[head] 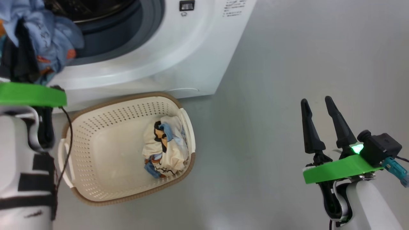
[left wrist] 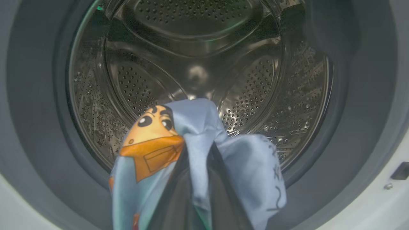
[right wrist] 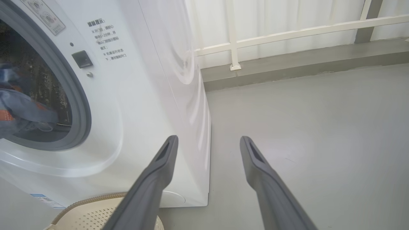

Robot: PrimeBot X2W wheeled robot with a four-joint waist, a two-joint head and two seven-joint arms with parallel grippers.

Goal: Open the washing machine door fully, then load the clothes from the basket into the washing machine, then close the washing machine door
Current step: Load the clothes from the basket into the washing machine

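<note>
left gripper (left wrist: 198, 166) with blue garment (left wrist: 252, 166) before drum (left wrist: 198, 41)

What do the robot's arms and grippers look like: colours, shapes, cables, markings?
The right gripper has two long, tapered black fingers on a bright-green collar above a white forearm, with a black camera block and green light. The left forearm is white with black bands, a green collar and a dark cable.

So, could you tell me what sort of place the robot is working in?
Probably a laundry area, perhaps on a balcony: a white front-loading washing machine, a perforated laundry basket on a grey floor, and a white railing behind.
</note>
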